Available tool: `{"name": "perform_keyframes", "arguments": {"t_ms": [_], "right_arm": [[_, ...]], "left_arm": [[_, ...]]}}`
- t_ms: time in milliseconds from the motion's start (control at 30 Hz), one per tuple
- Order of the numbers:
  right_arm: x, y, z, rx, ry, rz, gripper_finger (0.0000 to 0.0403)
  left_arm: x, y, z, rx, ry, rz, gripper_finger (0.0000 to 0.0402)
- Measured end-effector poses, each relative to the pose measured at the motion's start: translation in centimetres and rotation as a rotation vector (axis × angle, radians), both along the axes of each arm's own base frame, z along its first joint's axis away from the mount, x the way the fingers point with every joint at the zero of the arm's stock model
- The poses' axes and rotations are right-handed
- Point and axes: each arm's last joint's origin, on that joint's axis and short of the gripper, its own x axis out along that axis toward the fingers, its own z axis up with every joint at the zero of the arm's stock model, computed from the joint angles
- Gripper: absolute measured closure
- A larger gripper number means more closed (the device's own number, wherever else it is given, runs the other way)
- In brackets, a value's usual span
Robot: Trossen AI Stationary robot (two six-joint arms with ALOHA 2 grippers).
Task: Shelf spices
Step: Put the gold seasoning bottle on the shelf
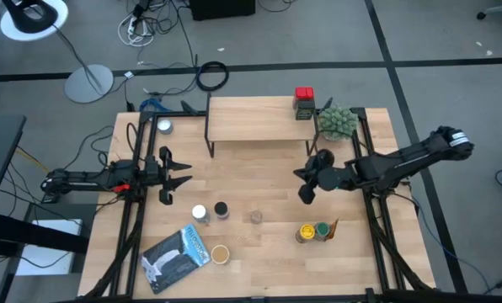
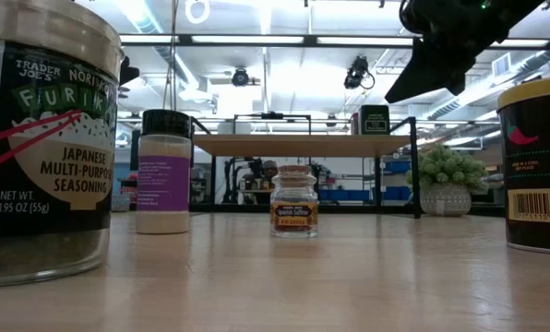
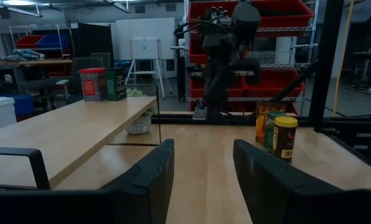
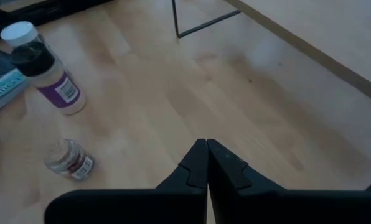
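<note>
Bright overhead ceiling lights, blurred foreground jars.

Overhead, straight down on the whole table (image 1: 259, 261). Low, at tabletop height, facing 12 o'clock, close to jars. Wrist views forward past own fingers. Shared by all: the shelf (image 1: 255, 118).

The wooden table (image 1: 259, 261) carries the shelf (image 1: 255, 118) along its far edge, and on the shelf's board, beyond the right gripper (image 1: 306, 193), stand 2 spices, a red tin (image 1: 303, 93) and a dark green tin (image 1: 305, 109). On the tabletop beside that gripper toward the left arm sit a small glass jar (image 1: 256, 216), a black-lidded jar (image 1: 221, 209) and a white-lidded jar (image 1: 200, 213), with a yellow-lidded jar (image 1: 307, 231) and green-lidded jar (image 1: 322, 229) on its near side and a potted plant (image 1: 338, 122) beyond it. Near the left gripper (image 1: 177, 178), a dark and light-blue book or box and a tan-lidded jar (image 1: 221, 252) lie toward the front edge, and a white-topped tin (image 1: 164, 126) sits toward the far edge.
</note>
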Motion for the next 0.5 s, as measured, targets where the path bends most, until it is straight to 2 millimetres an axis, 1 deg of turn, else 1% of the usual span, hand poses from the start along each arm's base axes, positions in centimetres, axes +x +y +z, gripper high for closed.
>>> {"name": "perform_keyframes", "arguments": {"t_ms": [500], "right_arm": [[0.62,0.12,0.47,-0.051,-0.044,0.048,0.0398]], "left_arm": [[0.0,-0.01,0.0,0.001,0.0,-0.005,0.0232]]}}
